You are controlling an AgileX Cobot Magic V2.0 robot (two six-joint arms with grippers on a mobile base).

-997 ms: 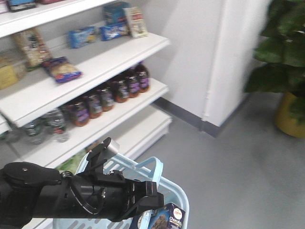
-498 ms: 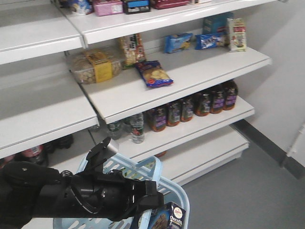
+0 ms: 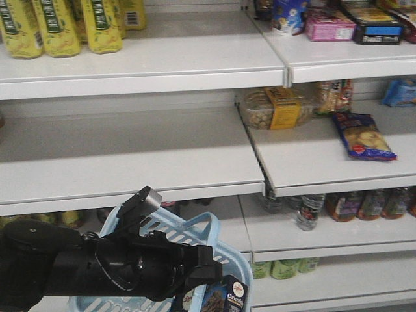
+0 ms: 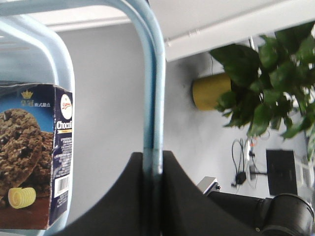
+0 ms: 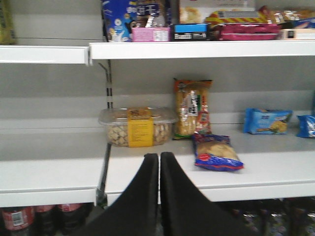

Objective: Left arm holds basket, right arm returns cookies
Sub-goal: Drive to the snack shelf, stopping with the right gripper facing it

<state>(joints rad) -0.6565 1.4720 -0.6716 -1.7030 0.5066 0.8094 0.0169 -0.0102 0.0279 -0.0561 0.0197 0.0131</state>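
Basket sits near, low left. Left arm lies across its near side. Cookies stand in its near right corner. Shelves are behind. On the middle shelf, right bay, the tub is far left and the bag is to its right. Bottles are on the top shelf, left. Jars are on the shelf below the bag.
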